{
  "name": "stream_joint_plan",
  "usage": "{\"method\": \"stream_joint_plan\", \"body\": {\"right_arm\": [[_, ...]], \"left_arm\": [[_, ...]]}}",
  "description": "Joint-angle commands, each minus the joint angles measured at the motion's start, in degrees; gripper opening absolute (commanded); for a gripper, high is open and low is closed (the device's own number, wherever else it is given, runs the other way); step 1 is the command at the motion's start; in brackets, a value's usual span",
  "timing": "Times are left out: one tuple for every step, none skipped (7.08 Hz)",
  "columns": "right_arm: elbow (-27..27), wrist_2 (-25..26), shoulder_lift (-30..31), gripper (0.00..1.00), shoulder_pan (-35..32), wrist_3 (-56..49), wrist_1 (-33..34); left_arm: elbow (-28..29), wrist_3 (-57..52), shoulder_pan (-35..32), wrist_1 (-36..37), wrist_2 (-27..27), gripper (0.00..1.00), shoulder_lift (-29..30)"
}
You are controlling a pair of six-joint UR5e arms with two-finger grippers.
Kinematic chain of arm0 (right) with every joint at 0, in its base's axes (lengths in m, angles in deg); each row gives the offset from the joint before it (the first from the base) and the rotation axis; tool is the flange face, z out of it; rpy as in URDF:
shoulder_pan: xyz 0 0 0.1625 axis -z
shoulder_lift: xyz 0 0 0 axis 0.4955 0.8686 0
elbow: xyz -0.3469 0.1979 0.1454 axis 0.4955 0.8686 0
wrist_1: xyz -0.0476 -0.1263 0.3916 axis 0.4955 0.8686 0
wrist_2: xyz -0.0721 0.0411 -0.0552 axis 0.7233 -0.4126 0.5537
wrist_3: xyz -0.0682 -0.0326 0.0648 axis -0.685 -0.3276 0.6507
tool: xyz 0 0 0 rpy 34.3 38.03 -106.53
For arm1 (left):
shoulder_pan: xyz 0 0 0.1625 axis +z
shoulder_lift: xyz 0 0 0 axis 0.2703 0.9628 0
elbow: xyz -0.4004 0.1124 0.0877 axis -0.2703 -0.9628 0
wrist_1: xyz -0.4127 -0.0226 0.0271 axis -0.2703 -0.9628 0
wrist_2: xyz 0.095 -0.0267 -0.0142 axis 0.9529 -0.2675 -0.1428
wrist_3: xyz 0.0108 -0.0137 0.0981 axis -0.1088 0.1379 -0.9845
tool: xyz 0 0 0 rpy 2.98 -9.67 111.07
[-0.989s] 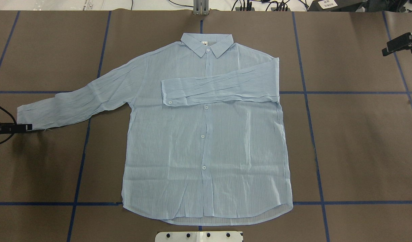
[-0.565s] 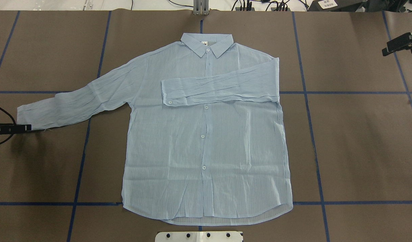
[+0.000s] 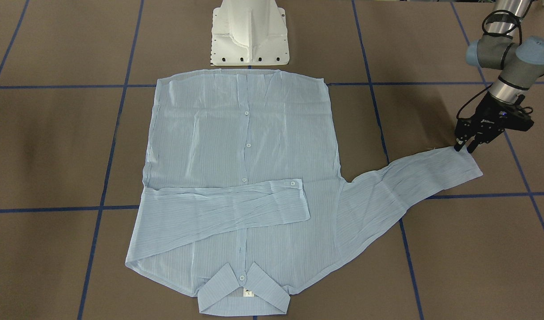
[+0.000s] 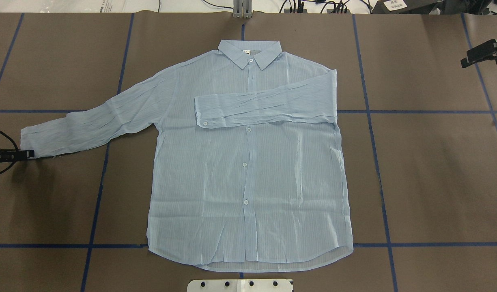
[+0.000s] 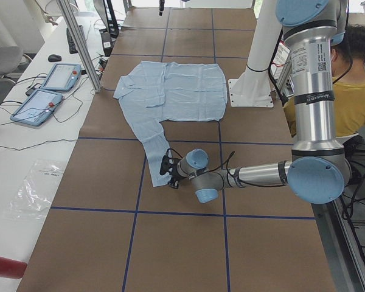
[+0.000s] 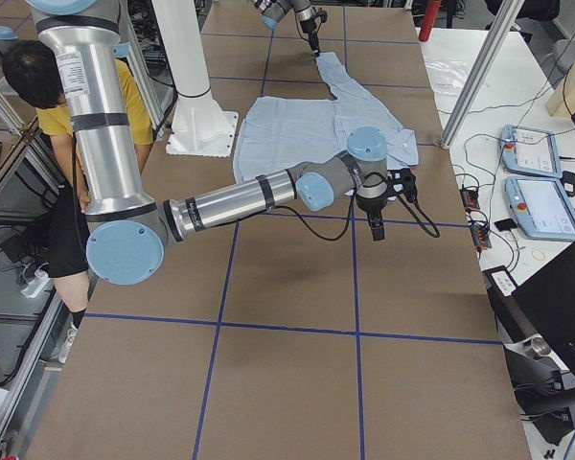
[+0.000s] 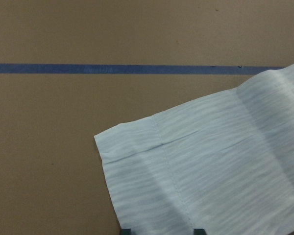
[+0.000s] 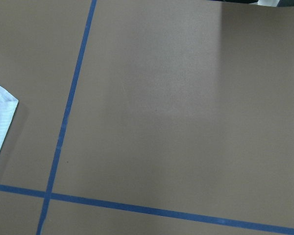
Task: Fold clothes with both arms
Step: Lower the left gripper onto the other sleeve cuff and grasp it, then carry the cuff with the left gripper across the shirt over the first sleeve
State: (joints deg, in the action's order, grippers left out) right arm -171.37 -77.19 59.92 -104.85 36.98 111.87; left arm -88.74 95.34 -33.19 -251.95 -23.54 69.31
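Shirt (image 4: 248, 182), pale blue with fine stripes and buttoned up, lies flat and front-up at the middle of the desk (image 4: 435, 170). Its collar (image 4: 249, 50) points to the desk edge far from the robot. Its hem (image 4: 248, 263) lies just short of the white pedestal base (image 3: 249, 33) at the robot-side edge. The folded sleeve (image 4: 268, 106), on the robot's right, is laid across the chest, and its buttoned end rests past the button line. The extended sleeve (image 4: 90, 125), on the robot's left, runs unfolded toward the left edge of the desk, slanting slightly to the robot side. The left arm (image 5: 255, 174) reaches low over the desk. The left end effector (image 3: 463, 149) points down at the robot-side corner of the cuff (image 7: 186, 166) of the extended sleeve. In the left wrist view its fingertips (image 7: 125, 231) stand apart with cuff fabric showing between them; the jaws are spread and not clamped on the cloth. The right arm (image 6: 240, 199) holds the right end effector (image 4: 480, 54) near the right edge of the desk, toward the far corner and well apart from the shirt. It carries nothing. Its finger spacing cannot be determined. The right wrist view shows brown desk surface, blue tape lines (image 8: 63, 127) and a small corner of the shirt at its left border.
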Motion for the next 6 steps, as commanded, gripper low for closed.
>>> {"method": "stream_joint_plan", "body": {"right_arm": [[-0.08, 0.00, 0.05, 1.00, 0.00, 0.00, 0.00], [-0.08, 0.00, 0.05, 1.00, 0.00, 0.09, 0.00], [-0.16, -0.09, 0.05, 1.00, 0.00, 0.26, 0.00], [-0.08, -0.09, 0.05, 1.00, 0.00, 0.09, 0.00], [-0.25, -0.09, 0.14, 1.00, 0.00, 0.26, 0.00], [-1.12, -0.09, 0.57, 1.00, 0.00, 0.61, 0.00]], "left_arm": [[-0.59, -0.07, -0.08, 0.00, -0.40, 0.00, 0.00], [-1.29, -0.07, -0.17, 0.09, -0.58, 0.00, 0.08], [-5.38, -0.07, -0.52, 0.78, -2.67, 0.00, -0.18], [-10.21, -0.07, -2.09, 0.70, -3.56, 0.00, -0.01], [-14.09, 0.01, -3.15, 0.70, -3.66, 0.00, 0.87], [-16.48, 0.62, -3.86, 0.96, -3.83, 0.00, 2.79]]}}
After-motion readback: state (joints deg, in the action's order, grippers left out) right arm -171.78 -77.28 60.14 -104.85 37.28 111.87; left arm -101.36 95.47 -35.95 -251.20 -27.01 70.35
